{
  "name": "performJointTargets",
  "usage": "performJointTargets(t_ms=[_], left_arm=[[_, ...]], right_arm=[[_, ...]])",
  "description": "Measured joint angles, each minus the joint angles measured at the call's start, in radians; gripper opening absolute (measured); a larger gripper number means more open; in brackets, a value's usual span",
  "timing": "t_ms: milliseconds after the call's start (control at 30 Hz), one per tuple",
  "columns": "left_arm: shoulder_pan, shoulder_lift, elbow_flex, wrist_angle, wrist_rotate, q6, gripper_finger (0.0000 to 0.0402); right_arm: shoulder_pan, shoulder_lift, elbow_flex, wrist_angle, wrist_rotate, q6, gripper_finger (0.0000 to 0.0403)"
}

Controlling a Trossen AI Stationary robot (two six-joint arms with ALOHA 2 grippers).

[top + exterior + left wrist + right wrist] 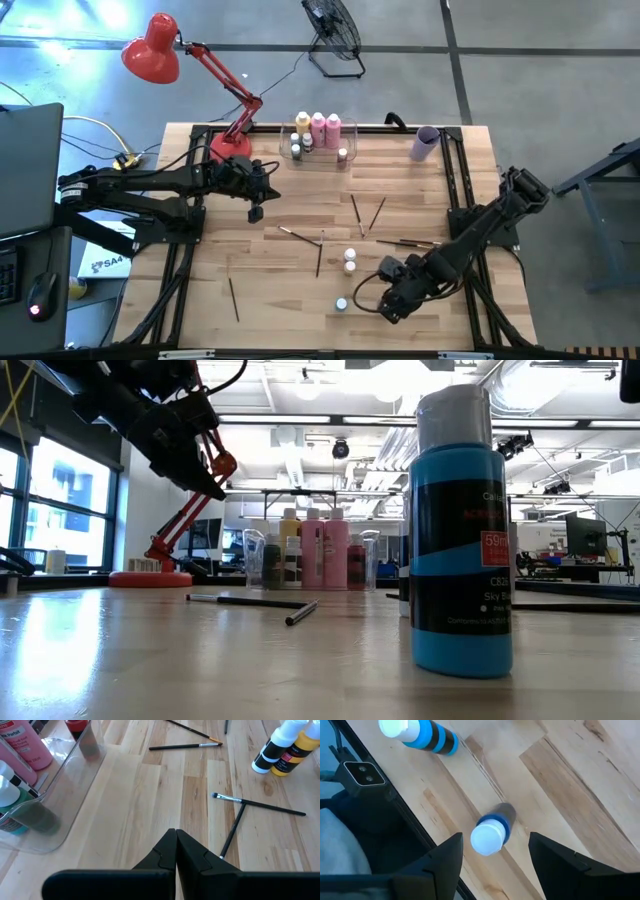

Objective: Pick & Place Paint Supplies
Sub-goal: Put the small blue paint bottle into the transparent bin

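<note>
Two arms low; right tool (492, 857) agape over bottle (490, 834)

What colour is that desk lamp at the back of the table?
Bright red, shade and base alike; the high view shows it best.

the blue bottle (461, 540) label reads "sky" and "59".

Bright overhead lighting is washing the table (300, 290) evenly; window glare is streaking its near left; the close sky-blue bottle (462, 540) is looking soft.
</note>
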Motion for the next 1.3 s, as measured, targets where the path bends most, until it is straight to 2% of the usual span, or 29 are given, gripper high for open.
performJointTargets(t_ms=[233,400,967,1200,1300], left_arm=[[0.000,0.000,0.000,0.000,0.003,-0.002,0.0000],[0.000,0.000,0.000,0.006,0.003,-0.002,0.0000],[0.000,0.000,0.000,0.008,-0.002,0.001,0.0000],[0.000,0.000,0.000,0.008,-0.002,0.001,0.0000],[0.000,0.000,0.000,0.008,-0.002,0.001,0.0000]], right_arm=[[0.001,0.031,0.000,-0.008,0.017,-0.002,0.0217],[0.001,0.060,-0.001,-0.002,-0.011,-0.026,0.0217],[-0.001,0.068,0.000,0.010,-0.015,-0.075,0.0217],[-0.043,0.069,0.000,0.018,-0.141,-0.110,0.0217],[-0.065,0.069,0.000,0.017,-0.142,-0.162,0.0217]])
